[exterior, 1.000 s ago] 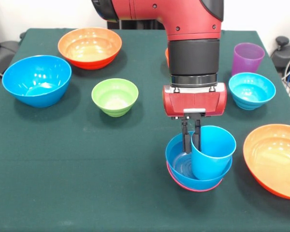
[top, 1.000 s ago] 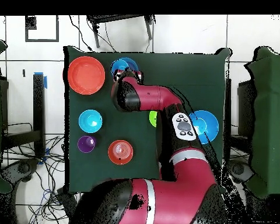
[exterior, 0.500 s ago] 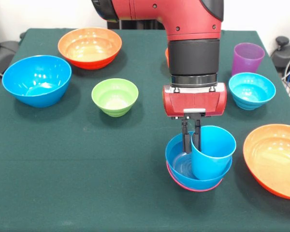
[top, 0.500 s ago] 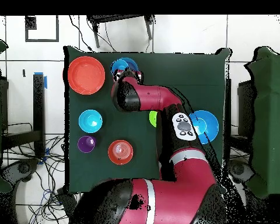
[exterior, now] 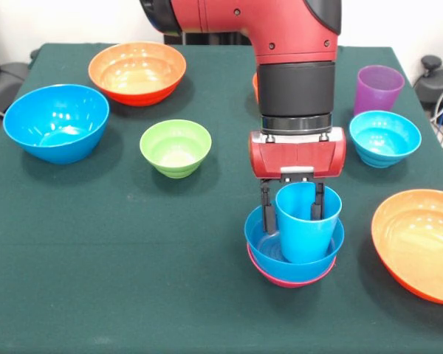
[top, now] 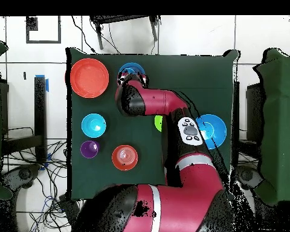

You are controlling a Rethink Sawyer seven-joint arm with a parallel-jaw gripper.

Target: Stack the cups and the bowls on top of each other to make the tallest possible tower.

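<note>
The tower stands at the front of the green table: a pink bowl point(exterior: 280, 279) at the base, a blue bowl point(exterior: 260, 240) nested in it, and a light blue cup point(exterior: 307, 225) upright inside. My gripper point(exterior: 292, 209) hangs tilted over it, open, with one finger point(exterior: 264, 206) on each side of the cup's far rim. In the overhead view the arm covers the gripper, and only the tower's blue rim point(top: 130, 67) shows. The purple cup point(exterior: 379, 87) stands alone at the back right.
Loose bowls lie around: a cyan one point(exterior: 384, 137) by the purple cup, a large orange one point(exterior: 421, 243) at the right edge, a green one point(exterior: 176, 147) mid-table, a big blue one point(exterior: 56, 122) at the left, an orange one point(exterior: 137, 71) at the back.
The fingers, pinched on the cup's rim before, have spread apart. The cup, leaning to the right earlier, now stands upright, and the two bowls have shifted slightly left.
</note>
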